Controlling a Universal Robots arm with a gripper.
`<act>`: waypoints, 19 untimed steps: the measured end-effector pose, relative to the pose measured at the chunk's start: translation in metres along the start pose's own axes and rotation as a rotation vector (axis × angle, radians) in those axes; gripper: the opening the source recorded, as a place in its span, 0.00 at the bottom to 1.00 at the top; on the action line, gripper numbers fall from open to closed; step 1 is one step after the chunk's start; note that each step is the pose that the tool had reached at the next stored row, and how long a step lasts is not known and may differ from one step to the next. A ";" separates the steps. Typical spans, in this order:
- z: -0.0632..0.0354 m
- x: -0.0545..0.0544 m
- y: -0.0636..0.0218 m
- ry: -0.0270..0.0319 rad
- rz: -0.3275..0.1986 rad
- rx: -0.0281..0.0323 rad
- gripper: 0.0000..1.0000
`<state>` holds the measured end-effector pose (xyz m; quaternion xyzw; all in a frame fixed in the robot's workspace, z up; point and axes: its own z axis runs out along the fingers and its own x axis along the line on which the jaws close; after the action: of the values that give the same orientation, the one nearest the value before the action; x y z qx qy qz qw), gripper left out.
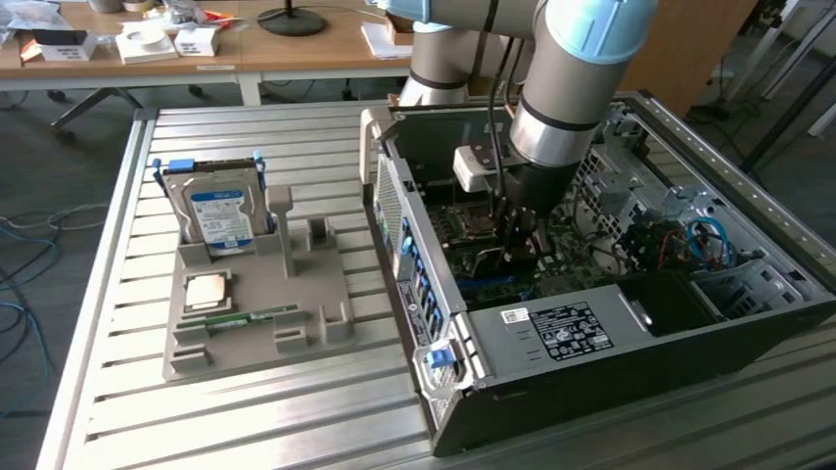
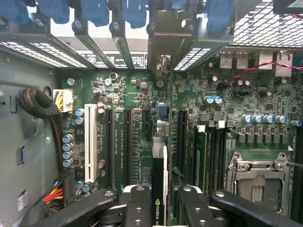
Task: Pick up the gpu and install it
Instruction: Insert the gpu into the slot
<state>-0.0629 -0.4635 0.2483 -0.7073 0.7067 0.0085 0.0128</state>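
The gpu (image 2: 158, 177) is a thin black card seen edge-on, with a green logo near the fingers. My gripper (image 2: 159, 205) is shut on it, one black finger (image 2: 137, 208) on each side. The card stands over the green motherboard (image 2: 137, 127), between the long black slots. Its far end (image 2: 163, 42) stops short of the case's rear slot openings. Whether its edge sits in a slot I cannot tell. In the exterior view my gripper (image 1: 516, 240) is down inside the open computer case (image 1: 562, 333).
On the metal table, at the exterior view's left, a grey holder (image 1: 249, 333) carries a silver hard drive (image 1: 219, 215), a processor chip (image 1: 209, 291) and a green memory stick (image 1: 242, 318). Near the card are a white slot (image 2: 90, 137), a processor socket (image 2: 255, 179) and a cable bundle (image 2: 40, 106).
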 end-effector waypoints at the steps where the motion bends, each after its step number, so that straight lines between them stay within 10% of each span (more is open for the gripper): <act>1: 0.0006 0.000 -0.0001 -0.0024 -0.003 0.0008 0.26; 19: 0.0000 0.000 0.0000 -0.0012 -0.005 -0.0002 0.27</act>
<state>-0.0629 -0.4635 0.2484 -0.7090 0.7050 0.0090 0.0132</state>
